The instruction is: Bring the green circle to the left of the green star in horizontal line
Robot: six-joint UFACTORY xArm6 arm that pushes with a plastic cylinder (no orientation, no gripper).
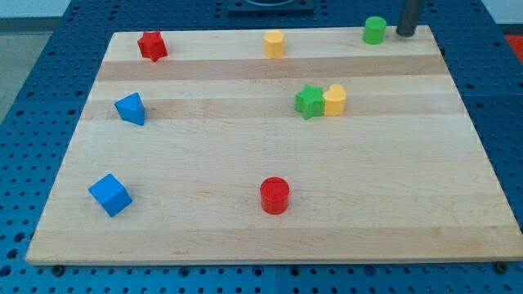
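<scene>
The green circle (374,30) is a short green cylinder at the board's top edge, toward the view's right. The green star (309,101) lies lower and to the left of it, near the board's middle right, touching a yellow block (334,100) on its right side. My tip (406,33) is the lower end of the dark rod at the view's top right, just right of the green circle with a small gap between them.
A red star (152,46) sits at top left, a yellow hexagon-like block (274,43) at top middle. A blue triangle-like block (131,108) and a blue cube (109,194) are at left. A red cylinder (274,195) is at bottom middle. The wooden board (204,245) lies on blue pegboard.
</scene>
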